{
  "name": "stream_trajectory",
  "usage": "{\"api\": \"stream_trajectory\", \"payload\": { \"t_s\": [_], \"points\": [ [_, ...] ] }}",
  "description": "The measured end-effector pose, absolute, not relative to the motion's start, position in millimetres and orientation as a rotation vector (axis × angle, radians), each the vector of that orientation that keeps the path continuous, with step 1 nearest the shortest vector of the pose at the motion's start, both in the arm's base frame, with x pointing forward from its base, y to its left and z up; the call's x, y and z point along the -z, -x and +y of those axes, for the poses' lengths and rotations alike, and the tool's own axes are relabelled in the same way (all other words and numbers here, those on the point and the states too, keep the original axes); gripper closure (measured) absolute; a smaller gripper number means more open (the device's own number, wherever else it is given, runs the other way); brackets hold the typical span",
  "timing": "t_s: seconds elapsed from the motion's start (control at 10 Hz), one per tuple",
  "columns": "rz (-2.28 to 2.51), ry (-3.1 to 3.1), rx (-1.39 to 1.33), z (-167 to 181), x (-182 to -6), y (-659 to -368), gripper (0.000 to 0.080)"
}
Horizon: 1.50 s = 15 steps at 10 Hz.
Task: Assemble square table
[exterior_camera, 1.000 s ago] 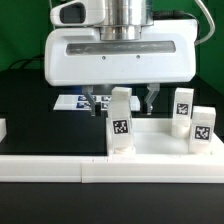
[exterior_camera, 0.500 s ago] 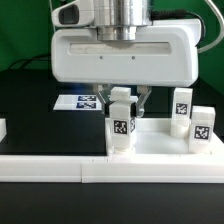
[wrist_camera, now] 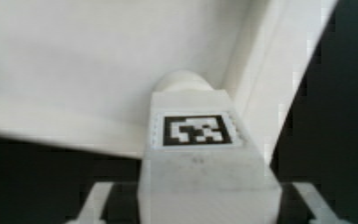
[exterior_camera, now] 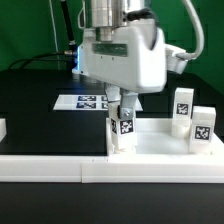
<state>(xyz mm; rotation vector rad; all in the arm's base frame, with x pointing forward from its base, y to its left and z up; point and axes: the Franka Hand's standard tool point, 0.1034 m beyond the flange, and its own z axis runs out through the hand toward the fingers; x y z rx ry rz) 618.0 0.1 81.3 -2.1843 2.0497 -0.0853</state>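
Observation:
A white table leg (exterior_camera: 122, 132) with a black-white tag stands upright on the near corner of the white square table slab (exterior_camera: 160, 147), at the exterior view's middle. My gripper (exterior_camera: 122, 103) comes straight down on the leg and is shut on its upper part, one finger on each side. In the wrist view the leg (wrist_camera: 197, 160) fills the middle between my fingers (wrist_camera: 105, 200), with the slab's raised rim (wrist_camera: 274, 70) beside it. Two more tagged legs (exterior_camera: 183, 108) (exterior_camera: 202, 128) stand at the slab's far right.
The marker board (exterior_camera: 82, 101) lies flat on the black table behind the gripper. A long low white border wall (exterior_camera: 110, 170) runs along the front. A small white piece (exterior_camera: 3, 128) shows at the exterior view's left edge.
The fingers have closed onto the leg's upper part. Since then the hand has turned about its vertical axis, and the leg still stands on the corner.

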Motion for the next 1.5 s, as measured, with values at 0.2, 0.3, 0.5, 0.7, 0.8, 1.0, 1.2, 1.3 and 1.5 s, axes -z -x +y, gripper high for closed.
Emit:
{"api": "stream_trajectory", "payload": {
  "t_s": [0.2,0.3,0.5,0.7,0.8,1.0,1.2,1.3,1.5],
  "points": [
    [2.265,1.930,0.039,7.0,-81.1,-618.0,0.0508],
    [2.301,1.885,0.035,9.4,-81.2,-618.5,0.0508],
    [2.266,1.929,0.040,9.0,-80.6,-618.2,0.0506],
    [1.929,2.264,0.098,16.3,-79.6,-619.4,0.0189],
    [1.640,2.485,0.114,20.5,-77.4,-618.3,0.0162],
    [1.346,2.665,0.134,18.2,-75.2,-617.3,0.0152],
    [1.166,2.756,0.149,17.5,-75.2,-617.3,0.0151],
    [1.045,2.812,0.152,17.2,-75.2,-617.1,0.0151],
    [0.507,2.997,0.099,10.9,-75.0,-621.2,0.0151]
  ]
}}
